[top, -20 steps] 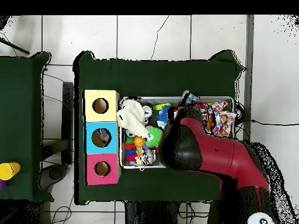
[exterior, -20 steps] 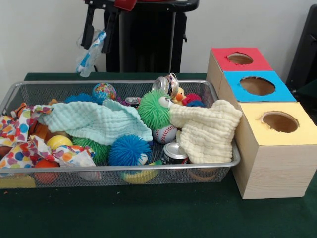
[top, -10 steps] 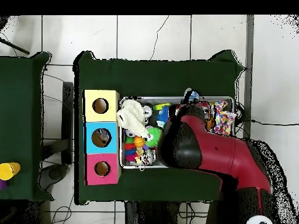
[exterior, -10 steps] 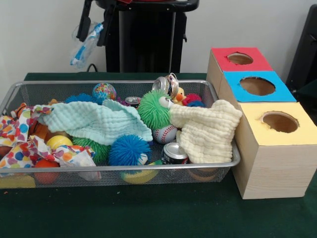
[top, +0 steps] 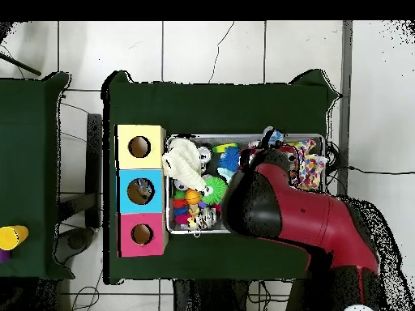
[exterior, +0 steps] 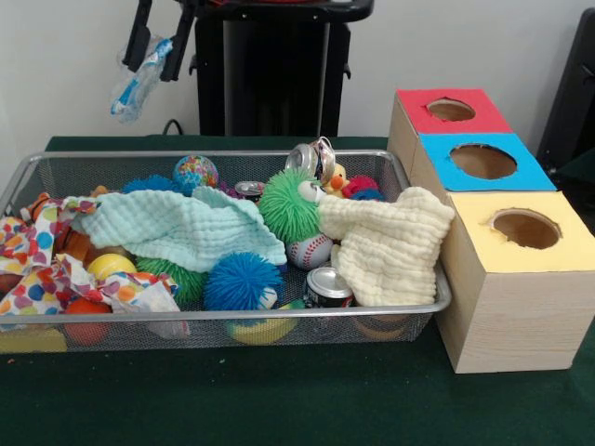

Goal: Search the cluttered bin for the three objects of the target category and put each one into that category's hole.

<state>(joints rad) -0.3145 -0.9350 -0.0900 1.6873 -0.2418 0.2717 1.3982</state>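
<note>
Clear crumpled plastic bottle (exterior: 138, 79) with blue markings hangs clenched between the two black fingers of the tool (exterior: 158, 42), high above the near left part of the wire bin (exterior: 223, 316). Inside the bin lie a mint cloth (exterior: 177, 228), a cream cloth (exterior: 386, 242), spiky balls and cans. Beside the bin on the green worktop (exterior: 279, 400) stand three boxes: red (exterior: 451, 111), blue (exterior: 483, 160), yellow (exterior: 525, 232).

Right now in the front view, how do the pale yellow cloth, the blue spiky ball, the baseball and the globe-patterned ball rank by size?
1. Pale yellow cloth, clearly largest.
2. Blue spiky ball.
3. Baseball and globe-patterned ball look alike; the baseball is partly hidden and the globe ball sits farther back, so I will not rank them.
</note>
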